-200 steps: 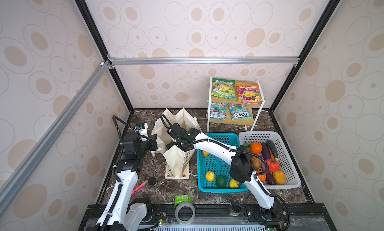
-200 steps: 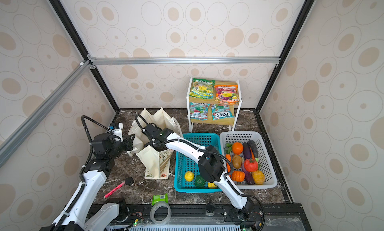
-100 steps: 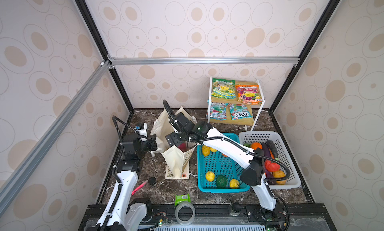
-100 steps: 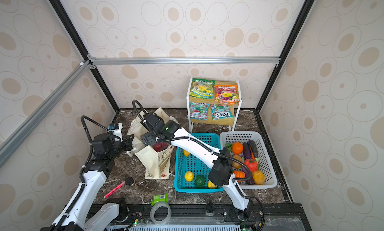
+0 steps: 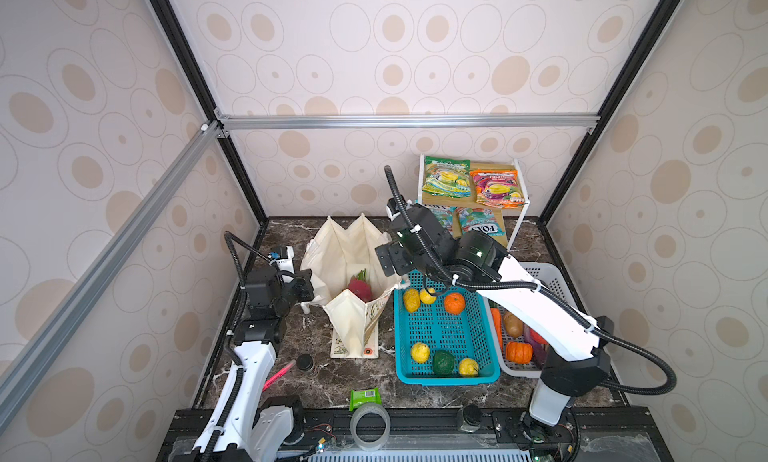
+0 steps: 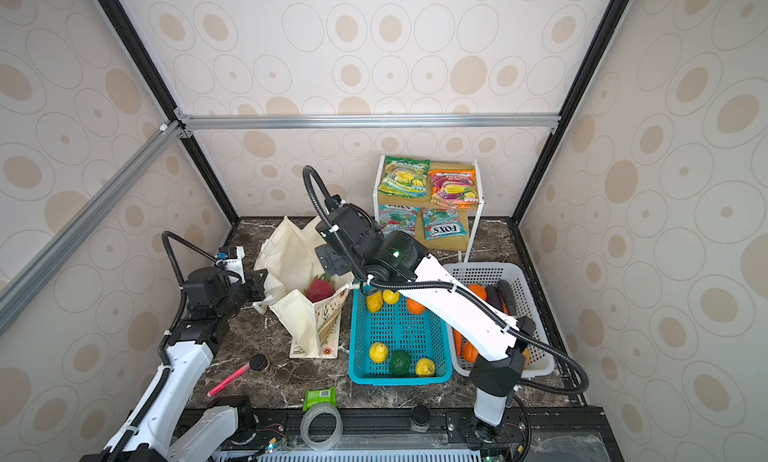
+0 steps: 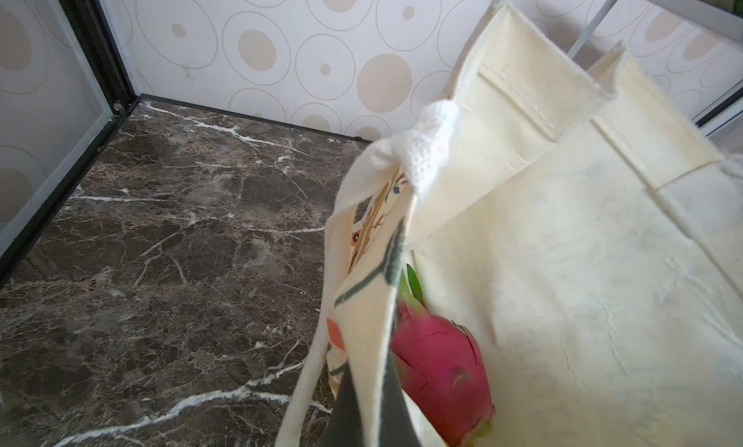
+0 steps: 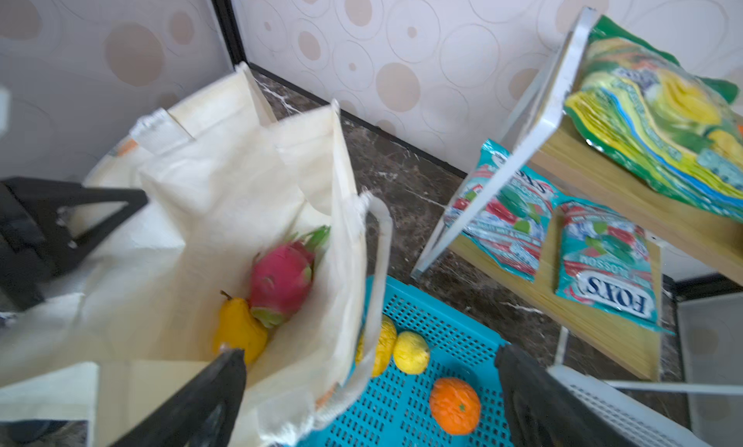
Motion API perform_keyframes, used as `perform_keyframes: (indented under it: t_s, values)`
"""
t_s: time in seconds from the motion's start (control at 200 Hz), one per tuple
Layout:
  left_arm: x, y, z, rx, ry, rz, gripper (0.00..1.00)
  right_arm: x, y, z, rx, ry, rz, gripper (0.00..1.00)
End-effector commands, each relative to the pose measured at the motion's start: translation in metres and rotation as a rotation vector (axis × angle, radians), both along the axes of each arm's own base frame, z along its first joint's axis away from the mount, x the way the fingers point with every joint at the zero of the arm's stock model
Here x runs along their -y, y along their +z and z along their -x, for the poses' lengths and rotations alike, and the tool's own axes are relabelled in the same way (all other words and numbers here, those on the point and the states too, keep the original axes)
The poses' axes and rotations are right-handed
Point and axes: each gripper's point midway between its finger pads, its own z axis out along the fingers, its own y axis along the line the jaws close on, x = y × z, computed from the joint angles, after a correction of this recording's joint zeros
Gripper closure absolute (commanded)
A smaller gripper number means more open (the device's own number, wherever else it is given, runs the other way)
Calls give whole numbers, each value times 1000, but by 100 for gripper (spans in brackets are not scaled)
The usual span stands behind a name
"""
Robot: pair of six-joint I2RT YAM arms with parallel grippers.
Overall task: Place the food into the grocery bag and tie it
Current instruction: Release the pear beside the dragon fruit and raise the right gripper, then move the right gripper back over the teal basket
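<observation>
The cream grocery bag (image 5: 347, 248) (image 6: 291, 252) stands open on the marble floor in both top views. Inside lie a pink dragon fruit (image 5: 360, 288) (image 6: 320, 290) (image 7: 440, 368) (image 8: 281, 282) and a yellow pear-shaped fruit (image 8: 239, 330). My left gripper (image 5: 309, 283) (image 6: 258, 285) (image 7: 372, 419) is shut on the bag's left rim, the fabric pinched between its dark fingers. My right gripper (image 5: 390, 262) (image 6: 332, 261) (image 8: 370, 368) hangs open and empty above the bag's right rim and the blue basket's far corner. Snack packets (image 5: 446, 177) (image 8: 659, 115) lie on the shelf.
The blue basket (image 5: 446, 380) (image 8: 402, 421) holds lemons (image 5: 419, 352), an orange (image 5: 454, 303) and a dark green fruit. A white basket (image 5: 540, 269) with more produce stands to its right. A tape roll (image 5: 370, 424), green packet (image 5: 365, 397) and pink pen (image 5: 278, 374) lie near the front.
My right gripper has risen out of the bag and drawn back to the right, uncovering the dragon fruit inside. The left gripper has kept its hold on the rim.
</observation>
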Motion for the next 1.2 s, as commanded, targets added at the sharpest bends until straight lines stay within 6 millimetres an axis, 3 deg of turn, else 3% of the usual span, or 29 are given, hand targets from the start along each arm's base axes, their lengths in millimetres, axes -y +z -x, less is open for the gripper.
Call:
perform_keyframes:
  t_s: [0.0, 0.145, 0.225, 0.355, 0.54, 0.74, 0.925, 1.195]
  values:
    - [-3, 14, 1, 45, 5, -25, 100, 44, -2, 10, 37, -91, 40, 0]
    - [0, 14, 1, 47, -9, -10, 100, 76, -6, 24, 35, -150, -68, 0]
    - [1, 16, 1, 52, -8, -6, 100, 101, -20, 26, 14, -234, -105, 0]
    - [1, 20, 2, 67, -4, 1, 100, 128, -62, 32, -69, -322, -155, 0]
    - [0, 19, 2, 66, -1, 6, 100, 140, -123, 43, -182, -389, -188, 3]
    - [0, 19, 3, 64, 3, 6, 100, 136, -175, 50, -282, -410, -171, 7]
    - [-2, 15, 3, 50, 11, 3, 100, 113, -216, 58, -408, -360, -189, 16]
    - [-5, 18, 5, 54, 28, -14, 100, 73, -254, 68, -557, -220, -207, 16]
